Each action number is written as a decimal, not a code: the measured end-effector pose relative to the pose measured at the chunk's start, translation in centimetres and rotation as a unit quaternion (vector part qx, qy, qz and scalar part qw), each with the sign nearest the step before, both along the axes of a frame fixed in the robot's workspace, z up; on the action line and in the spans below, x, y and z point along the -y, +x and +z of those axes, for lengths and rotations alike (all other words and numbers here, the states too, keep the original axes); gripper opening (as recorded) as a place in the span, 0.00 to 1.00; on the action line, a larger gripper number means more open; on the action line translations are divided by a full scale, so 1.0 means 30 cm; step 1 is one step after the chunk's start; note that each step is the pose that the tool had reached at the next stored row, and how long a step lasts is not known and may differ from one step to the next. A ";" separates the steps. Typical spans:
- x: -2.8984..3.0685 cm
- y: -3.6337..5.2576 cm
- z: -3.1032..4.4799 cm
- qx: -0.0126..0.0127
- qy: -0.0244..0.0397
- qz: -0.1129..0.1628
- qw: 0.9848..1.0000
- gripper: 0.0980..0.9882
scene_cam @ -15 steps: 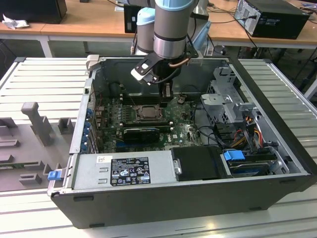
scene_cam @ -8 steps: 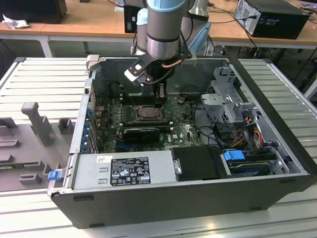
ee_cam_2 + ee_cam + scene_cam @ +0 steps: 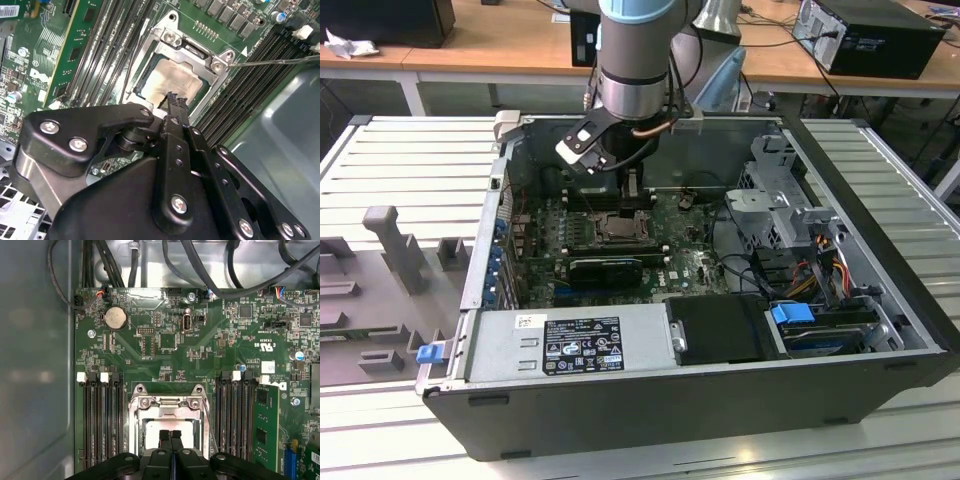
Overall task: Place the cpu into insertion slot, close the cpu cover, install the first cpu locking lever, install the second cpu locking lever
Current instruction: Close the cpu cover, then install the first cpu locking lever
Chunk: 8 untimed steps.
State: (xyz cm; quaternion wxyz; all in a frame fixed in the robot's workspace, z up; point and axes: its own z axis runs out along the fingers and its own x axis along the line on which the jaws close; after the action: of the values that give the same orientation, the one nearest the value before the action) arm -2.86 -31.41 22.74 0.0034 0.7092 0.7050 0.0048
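Observation:
My gripper (image 3: 170,434) hangs shut, fingertips together with nothing between them, directly over the insertion slot (image 3: 618,228) on the green board. The pale cpu (image 3: 170,82) lies flat inside the slot. Around the chip lies the silver cpu cover (image 3: 170,401), a frame that looks lowered over it. In the second wrist view my gripper (image 3: 175,99) has its tips just above one edge of the chip; whether they touch it I cannot tell. A thin metal locking lever (image 3: 280,61) sticks out sideways from a corner of the socket, over the memory slots. A second lever (image 3: 211,427) runs slanted beside the frame.
Long black memory slots (image 3: 102,425) flank the socket on both sides. Cables (image 3: 200,270) hang along the case wall beyond the board. In the exterior view a black card (image 3: 605,268) sits nearer than the socket, with the drive cage (image 3: 775,215) on that view's right.

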 end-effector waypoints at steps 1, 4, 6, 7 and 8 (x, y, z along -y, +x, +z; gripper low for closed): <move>0.000 -0.004 0.000 0.000 0.000 0.000 1.000 0.01; 0.000 -0.006 0.000 0.000 0.000 0.000 1.000 0.01; 0.000 -0.011 0.000 0.000 0.000 0.000 1.000 0.01; 0.000 -0.012 0.006 0.000 -0.001 0.000 1.000 0.01; 0.000 -0.012 0.017 0.000 -0.002 0.000 1.000 0.01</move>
State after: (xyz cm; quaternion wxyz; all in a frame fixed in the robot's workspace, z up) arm -3.21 -31.41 23.24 0.0047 0.7092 0.7050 0.0035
